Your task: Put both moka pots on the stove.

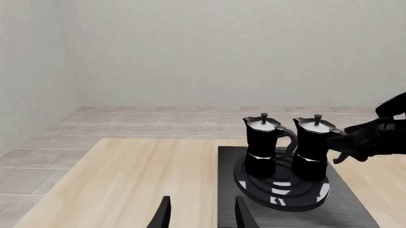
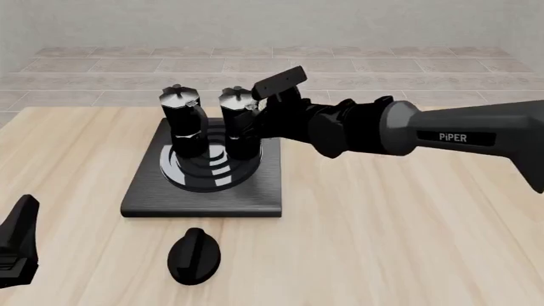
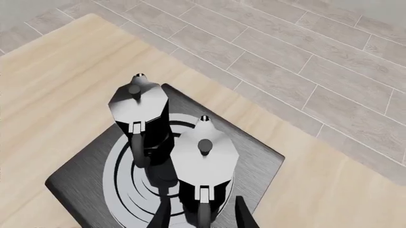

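Both moka pots stand upright side by side on the burner rings of the stove (image 2: pixel 204 199). The left pot (image 2: pixel 183 122) has its handle turned toward the right pot (image 2: pixel 238 124). My right gripper (image 2: pixel 260 125) is open at the right pot's handle, one finger on each side of it. The right wrist view looks down on both grey lids, with the nearer pot (image 3: pixel 204 156) and its handle between the spread fingers (image 3: pixel 243 216). My left gripper (image 2: pixel 19 245) is open and holds nothing, low at the near left, well away from the stove.
A loose black teardrop knob (image 2: pixel 193 256) lies on the wooden table just in front of the stove. The right arm (image 2: pixel 459 137) stretches across from the right, above the table. Tiled floor lies beyond the table's far edge.
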`<state>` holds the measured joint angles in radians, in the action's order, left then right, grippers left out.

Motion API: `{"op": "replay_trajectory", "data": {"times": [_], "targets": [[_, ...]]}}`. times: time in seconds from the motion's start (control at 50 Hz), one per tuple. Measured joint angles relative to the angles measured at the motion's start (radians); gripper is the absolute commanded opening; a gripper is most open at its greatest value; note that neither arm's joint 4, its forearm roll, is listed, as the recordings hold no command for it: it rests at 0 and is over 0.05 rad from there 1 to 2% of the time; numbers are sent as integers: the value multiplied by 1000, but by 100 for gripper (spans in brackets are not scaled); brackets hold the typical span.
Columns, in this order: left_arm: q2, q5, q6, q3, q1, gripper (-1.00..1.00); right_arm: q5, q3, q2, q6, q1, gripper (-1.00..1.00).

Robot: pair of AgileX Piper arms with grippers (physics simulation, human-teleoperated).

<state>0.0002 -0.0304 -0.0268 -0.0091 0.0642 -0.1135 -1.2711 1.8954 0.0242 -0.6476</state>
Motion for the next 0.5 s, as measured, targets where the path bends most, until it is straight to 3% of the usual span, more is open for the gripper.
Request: {"op": "replay_trajectory", "data": {"times": [0.28, 0.5], "targets": [[0, 3, -3, -1, -3, 100, 60, 32, -118, 35, 3, 100], [0, 5, -7, -2, -5, 100, 80, 123, -282, 46, 10, 100]]}}
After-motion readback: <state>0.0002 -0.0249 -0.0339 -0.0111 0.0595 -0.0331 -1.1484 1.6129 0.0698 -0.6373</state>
